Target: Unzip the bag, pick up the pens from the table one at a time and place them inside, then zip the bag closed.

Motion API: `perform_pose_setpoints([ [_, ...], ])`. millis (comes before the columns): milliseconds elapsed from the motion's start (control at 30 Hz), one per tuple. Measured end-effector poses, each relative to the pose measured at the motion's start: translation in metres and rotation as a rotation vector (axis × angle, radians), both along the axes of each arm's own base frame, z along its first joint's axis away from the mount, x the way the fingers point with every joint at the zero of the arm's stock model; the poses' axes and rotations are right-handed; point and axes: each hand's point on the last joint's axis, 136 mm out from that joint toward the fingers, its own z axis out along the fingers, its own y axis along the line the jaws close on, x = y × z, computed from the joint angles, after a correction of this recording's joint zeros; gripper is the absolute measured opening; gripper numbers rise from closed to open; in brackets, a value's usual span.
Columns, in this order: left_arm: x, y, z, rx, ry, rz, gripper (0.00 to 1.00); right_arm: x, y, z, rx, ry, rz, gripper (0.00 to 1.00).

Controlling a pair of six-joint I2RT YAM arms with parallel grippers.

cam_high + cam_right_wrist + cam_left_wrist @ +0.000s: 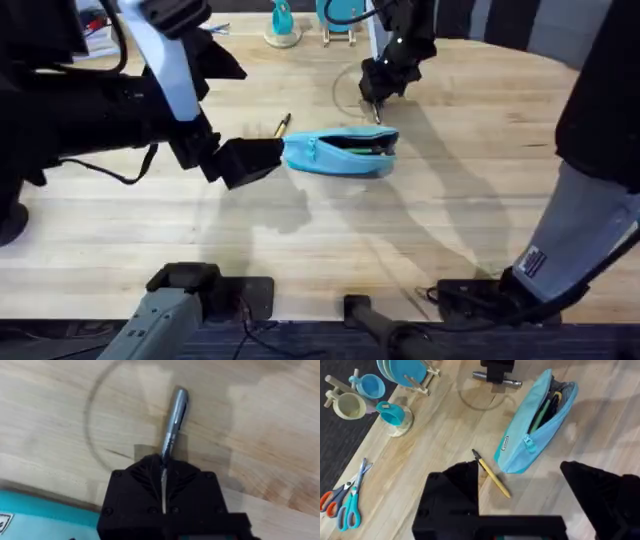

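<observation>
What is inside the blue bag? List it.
The bag lies unzipped on the table. Through the opening show thin dark and green stick shapes, probably pens. The fabric sides cover the rest, so a count is not possible.

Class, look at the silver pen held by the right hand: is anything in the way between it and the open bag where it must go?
Nothing visible. The right hand grips the silver pen just beyond the bag, whose zip is open. Bare table lies between them. The yellow pen lies at the bag's other end.
</observation>
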Motion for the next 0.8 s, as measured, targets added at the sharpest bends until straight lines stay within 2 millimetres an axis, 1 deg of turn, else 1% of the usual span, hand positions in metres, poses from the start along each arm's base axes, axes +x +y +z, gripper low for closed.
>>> perform_pose_setpoints([
  [100, 0.0, 0.0, 0.0, 0.0, 0.0, 0.0, 0.993, -0.003, 0.001, 0.007, -0.006, 0.017, 0.023, 0.032],
  [200, 0.0, 0.0, 0.0, 0.0, 0.0, 0.0, 0.993, 0.0, 0.002, 0.025, -0.019, 0.013, 0.076, 0.031],
  [267, 0.0, 0.0, 0.0, 0.0, 0.0, 0.0, 0.993, 0.01, 0.007, 0.07, -0.042, -0.044, 0.211, 0.032],
  [367, 0.0, 0.0, 0.0, 0.0, 0.0, 0.0, 0.993, 0.009, 0.007, 0.098, -0.055, -0.091, 0.288, 0.032],
  [467, 0.0, 0.0, 0.0, 0.0, 0.0, 0.0, 0.993, 0.003, 0.005, 0.13, -0.069, -0.151, 0.366, 0.032],
  [567, 0.0, 0.0, 0.0, 0.0, 0.0, 0.0, 0.994, -0.007, 0.001, 0.16, -0.082, -0.202, 0.429, 0.032],
  [633, 0.0, 0.0, 0.0, 0.0, 0.0, 0.0, 0.994, -0.014, -0.001, 0.176, -0.087, -0.231, 0.458, 0.032],
  [733, 0.0, 0.0, 0.0, 0.0, 0.0, 0.0, 0.994, -0.022, -0.003, 0.194, -0.086, -0.266, 0.483, 0.032],
  [800, 0.0, 0.0, 0.0, 0.0, 0.0, -0.001, 0.994, -0.028, -0.005, 0.203, -0.087, -0.279, 0.499, 0.032],
])
